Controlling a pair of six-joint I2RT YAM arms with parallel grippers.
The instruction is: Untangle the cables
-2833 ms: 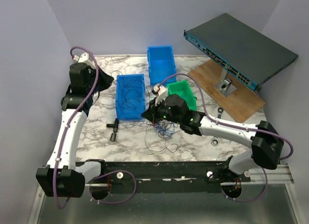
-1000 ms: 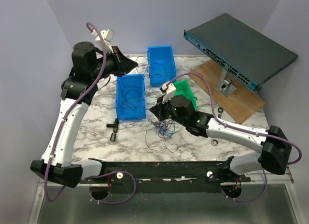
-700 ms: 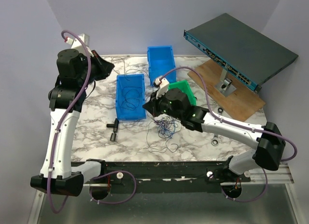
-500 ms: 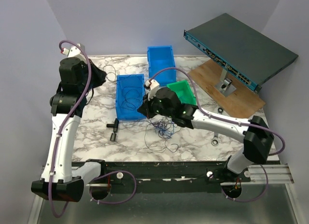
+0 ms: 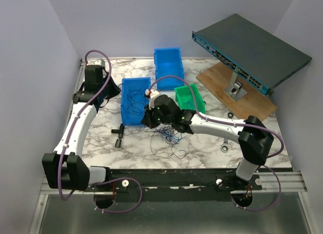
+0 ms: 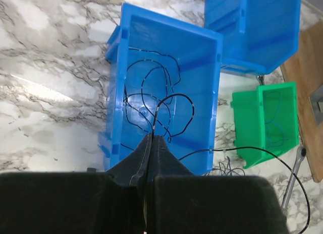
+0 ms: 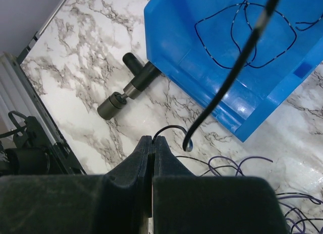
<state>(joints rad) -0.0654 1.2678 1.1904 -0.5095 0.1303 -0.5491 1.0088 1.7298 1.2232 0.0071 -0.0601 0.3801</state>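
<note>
Sprawling on the marble table (image 5: 101,138) just off the near right corner of the long blue bin (image 5: 124,109), the cables (image 5: 169,135) are forming a blue-and-dark snarl in the top external view, with a few dark loops sitting inside that bin. The left gripper (image 5: 116,88) is hovering just beside the bin's left wall. The right gripper (image 5: 145,118) is reaching to the bin's near right corner, over the edge of the snarl. From up here neither claw's state is showing.

The left wrist view is showing the left gripper (image 6: 150,141) pressed fully together above the bin's near end. One dark cable appears to be running out from between its tips, looping over the bin floor and trailing off to the right.

The right wrist view is showing the right gripper (image 7: 152,142) likewise clamped flat. A small dark loop is springing from its tips over the marble just off the bin's corner, and more blue threads are crowding in beyond it.

Judging by their look, these threads are going to be nearly weightless, limp yet springy, and slippery, snagging on one another readily. Taking hold of a single free run away from the knot is looking wiser than grabbing into the thick of it, and pulls are wanting to be gentle.
</note>
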